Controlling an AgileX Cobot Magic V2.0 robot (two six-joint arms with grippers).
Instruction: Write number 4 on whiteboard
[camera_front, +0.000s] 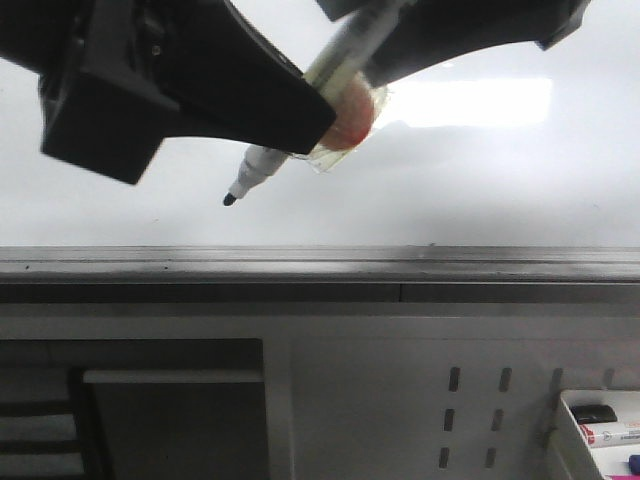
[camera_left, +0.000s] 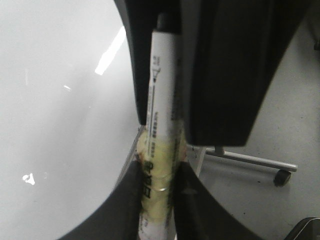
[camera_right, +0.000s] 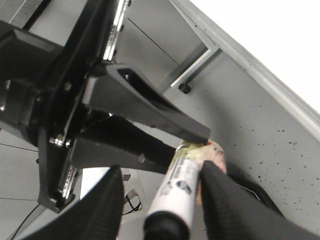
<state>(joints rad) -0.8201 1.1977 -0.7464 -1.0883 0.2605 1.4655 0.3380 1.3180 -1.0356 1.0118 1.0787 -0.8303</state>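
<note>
The whiteboard (camera_front: 480, 190) fills the back, glossy white with a bright reflection and a grey bottom rail (camera_front: 320, 262). No strokes of the number 4 show on it. My left gripper (camera_front: 335, 112) is shut on a white marker pen (camera_front: 262, 162) at its yellow-taped middle. The black tip (camera_front: 230, 200) points down and left, just above the rail. In the left wrist view my left gripper (camera_left: 159, 172) clamps the pen (camera_left: 162, 100) beside the whiteboard (camera_left: 50, 100). My right gripper (camera_right: 160, 172) is open, its fingers on either side of the pen's rear end (camera_right: 177, 195). It sits at the top right in the front view (camera_front: 450, 35).
Below the rail is a perforated grey panel (camera_front: 480, 400), with a white tray (camera_front: 600, 420) of markers at the bottom right. A dark opening (camera_front: 130, 420) is at the lower left. The board stand's leg and caster (camera_left: 282, 176) rest on the speckled floor.
</note>
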